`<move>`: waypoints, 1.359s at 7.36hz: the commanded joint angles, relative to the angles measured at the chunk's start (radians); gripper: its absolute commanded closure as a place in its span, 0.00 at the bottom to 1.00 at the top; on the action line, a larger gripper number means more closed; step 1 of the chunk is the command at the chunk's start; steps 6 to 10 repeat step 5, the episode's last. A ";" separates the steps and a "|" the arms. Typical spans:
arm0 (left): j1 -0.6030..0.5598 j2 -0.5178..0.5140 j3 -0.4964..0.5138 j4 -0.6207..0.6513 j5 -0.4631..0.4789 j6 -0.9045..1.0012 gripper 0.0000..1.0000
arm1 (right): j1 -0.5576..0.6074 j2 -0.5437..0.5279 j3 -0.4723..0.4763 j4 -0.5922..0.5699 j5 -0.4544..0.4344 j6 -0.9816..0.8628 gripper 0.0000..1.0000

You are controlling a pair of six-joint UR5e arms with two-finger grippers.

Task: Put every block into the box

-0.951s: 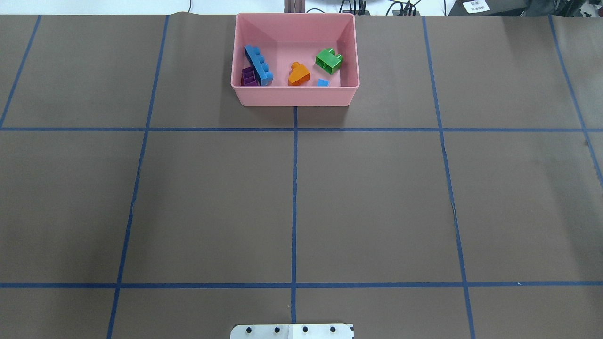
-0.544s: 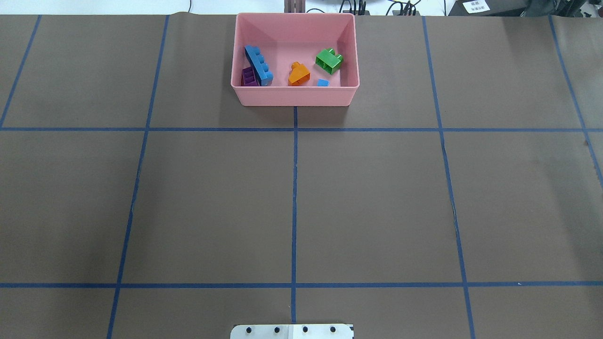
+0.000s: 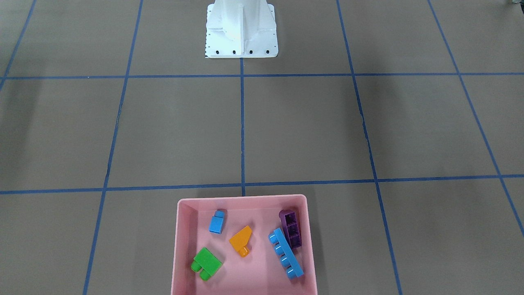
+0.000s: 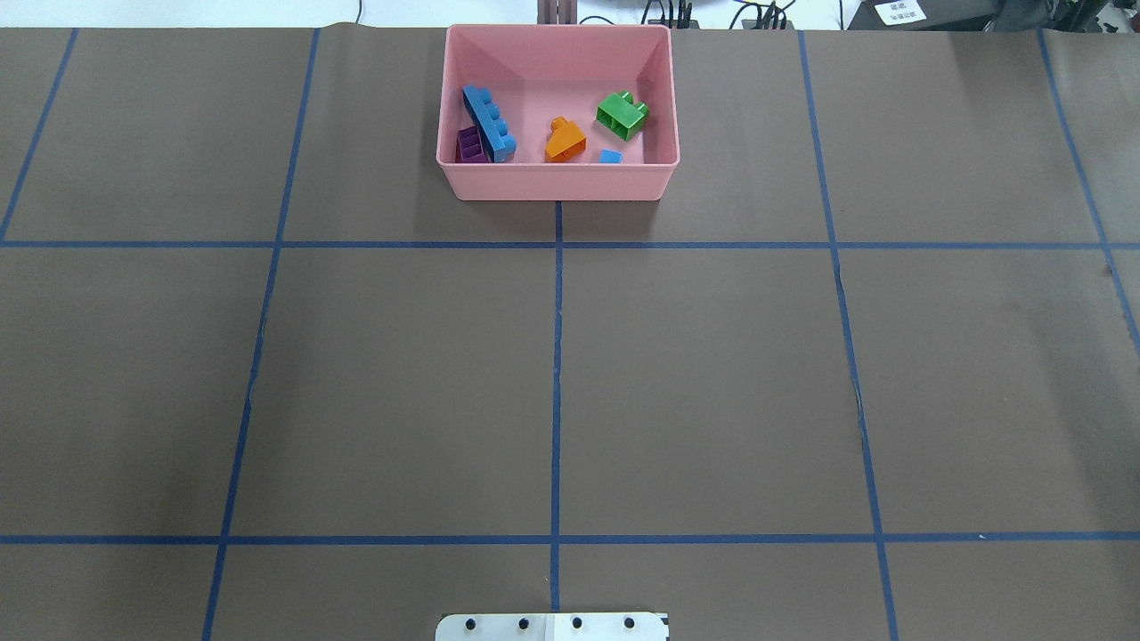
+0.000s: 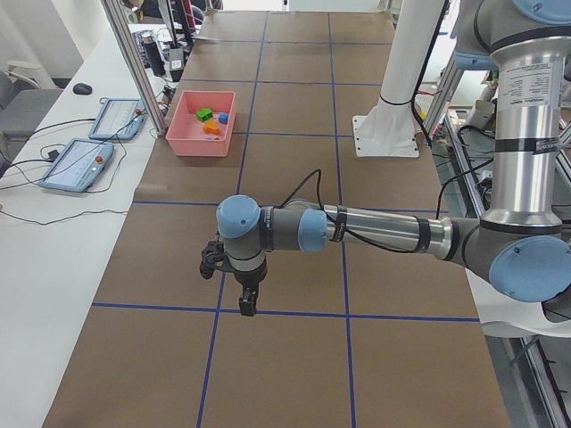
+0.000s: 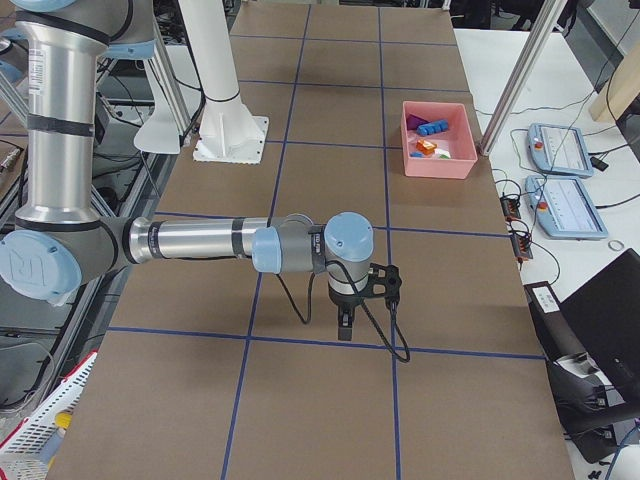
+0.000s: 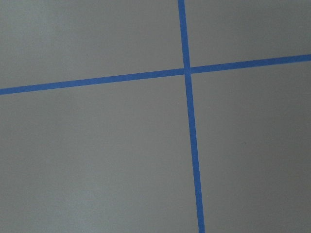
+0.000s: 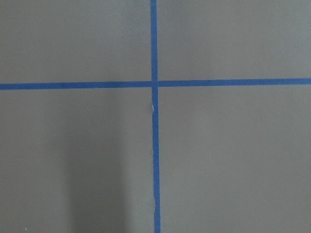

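Resting inside the shallow pink plastic tray, top centre of the overhead view, the orange sloped brick, purple sloped brick, green two-stud brick, long light-blue brick and small light-blue brick look light, rigid and slick; pinch their flat sides. For the left gripper and right gripper, I cannot tell how the jaws stand.

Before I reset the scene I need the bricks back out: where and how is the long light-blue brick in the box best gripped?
Come straight down and pinch the long light-blue brick across its narrow width, at the end clear of the purple brick. It lies on its side with that brick crowding its other half; the box wall beside it likely blocks any sideways approach.
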 commanded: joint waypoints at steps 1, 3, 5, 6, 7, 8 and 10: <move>0.000 0.000 -0.002 0.000 -0.002 0.000 0.00 | -0.019 0.004 0.002 0.000 -0.001 0.000 0.00; 0.000 0.000 -0.003 0.000 -0.002 0.000 0.00 | -0.027 0.004 0.002 0.000 -0.001 0.000 0.00; 0.000 0.000 -0.008 0.000 0.000 -0.002 0.00 | -0.041 0.005 0.002 0.000 -0.002 0.000 0.00; 0.000 0.000 -0.008 0.000 0.000 -0.002 0.00 | -0.041 0.005 0.002 0.000 -0.002 0.000 0.00; 0.000 0.000 -0.008 0.000 0.000 -0.002 0.00 | -0.041 0.005 0.002 0.000 -0.002 0.000 0.00; 0.000 0.000 -0.008 0.000 0.000 -0.002 0.00 | -0.041 0.005 0.002 0.000 -0.002 0.000 0.00; 0.000 0.000 -0.008 0.000 0.000 -0.002 0.00 | -0.041 0.005 0.002 0.000 -0.002 0.000 0.00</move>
